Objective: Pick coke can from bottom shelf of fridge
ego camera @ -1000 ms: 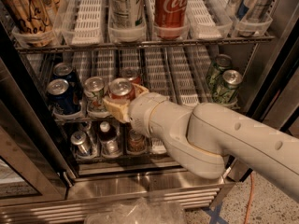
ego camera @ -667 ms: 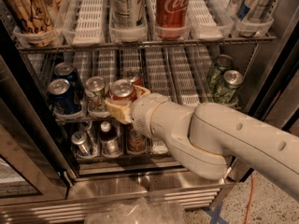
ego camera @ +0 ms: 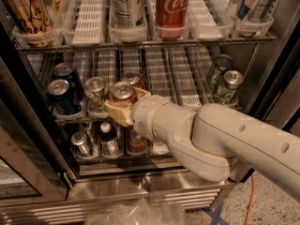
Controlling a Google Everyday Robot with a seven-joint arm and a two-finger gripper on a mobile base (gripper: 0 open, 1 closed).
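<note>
Camera view, one item in hand.

- Item: coke can (ego camera: 123, 93), red body, silver lid with pull tab. It stands at the front edge of the wire table (ego camera: 180, 86), left of that edge's middle. This table is the middle of the three tiers visible in the fridge (ego camera: 140, 186).
- Neighbours: white-and-green can (ego camera: 96, 90) just beside it on the left; another red-topped can (ego camera: 132, 78) close behind; blue cans (ego camera: 61, 95) toward the front left corner; green cans (ego camera: 227, 86) well apart, near the right edge.
- Pincer (ego camera: 125, 102): at the front edge, its tan fingers (ego camera: 116, 112) set either side of the coke can and apparently clamped on it. The arm (ego camera: 225, 139) reaches in from the lower right.
- Orientation: can upright, long axis vertical, lid up toward the camera.
- Step: grasp made, by the look of it; extraction not yet done.
- Next move calls for a straight pull outward over the front edge. Keep the can upright, clear of the white-and-green can, and below the tier above.
</note>
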